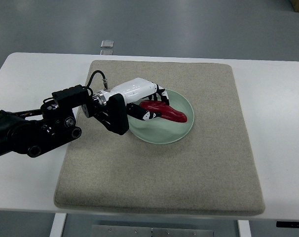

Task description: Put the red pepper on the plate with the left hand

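**K:** Top view, fingers first: left hand (148, 101) has its fingers (162, 94) curled over the stem end of the red pepper (165, 113), thumb underneath. Looks like it's gripping it.

**M:** Pepper location?

**K:** Inside the plate (181, 133), lying across the bowl, apparently resting on it. Plate sits on the grey mat (204, 173), mat on the white table (282, 148).

**M:** So which step?

**K:** Placement, end of it, I'd say. Next move calls for spreading the fingers, then lifting clear without dragging the pepper or nudging the plate.

**M:** Right arm?

**K:** Not visible.

**M:** Any labels or text?

**K:** Nothing legible anywhere.
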`<state>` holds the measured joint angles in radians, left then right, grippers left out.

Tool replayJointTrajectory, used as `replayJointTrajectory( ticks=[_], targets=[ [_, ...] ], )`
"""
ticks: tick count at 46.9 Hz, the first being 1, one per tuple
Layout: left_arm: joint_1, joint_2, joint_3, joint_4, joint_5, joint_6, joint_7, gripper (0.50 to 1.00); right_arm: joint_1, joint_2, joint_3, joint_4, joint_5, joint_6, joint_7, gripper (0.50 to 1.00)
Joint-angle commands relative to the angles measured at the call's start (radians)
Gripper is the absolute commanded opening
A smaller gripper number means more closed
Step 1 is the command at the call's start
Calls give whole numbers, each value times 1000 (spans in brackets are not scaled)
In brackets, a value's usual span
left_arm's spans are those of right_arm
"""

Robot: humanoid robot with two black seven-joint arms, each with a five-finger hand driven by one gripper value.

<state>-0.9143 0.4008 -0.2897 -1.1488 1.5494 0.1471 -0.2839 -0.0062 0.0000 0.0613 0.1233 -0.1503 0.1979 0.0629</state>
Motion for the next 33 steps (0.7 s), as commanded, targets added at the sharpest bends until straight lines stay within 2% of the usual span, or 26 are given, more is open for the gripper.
replayJointTrajectory(
  ticks=[1,4,7,9,13,15,18,20,25,28,33],
  targets=[
    [0,0,0,3,-2,5,0,505,2,0,0,-1,0,0,0,932],
    [0,0,-2,4,-8,8,0,574,0,0,0,1,0,0,0,932],
    [2,0,-5,3,-14,15,0,696,0,0,0,1,0,0,0,932],
    [3,0,-5,3,-17,31,0,758,0,0,0,1,0,0,0,932],
    [5,0,-3,3,-17,45,0,818,0,0,0,-1,0,0,0,932],
    [5,0,-3,3,-18,46,0,844,2,0,0,-1,0,0,0,932],
    [5,0,-3,3,-18,46,0,851,2,0,0,1,0,0,0,932],
    [6,0,-3,3,-18,48,0,878,2,0,0,1,0,0,0,932],
    [6,0,-6,3,-18,49,0,887,0,0,0,-1,0,0,0,932],
    [6,0,-12,3,-20,51,0,930,0,0,0,-1,0,0,0,932],
    [6,1,-22,1,-22,54,0,936,0,0,0,1,0,0,0,932]
  ],
)
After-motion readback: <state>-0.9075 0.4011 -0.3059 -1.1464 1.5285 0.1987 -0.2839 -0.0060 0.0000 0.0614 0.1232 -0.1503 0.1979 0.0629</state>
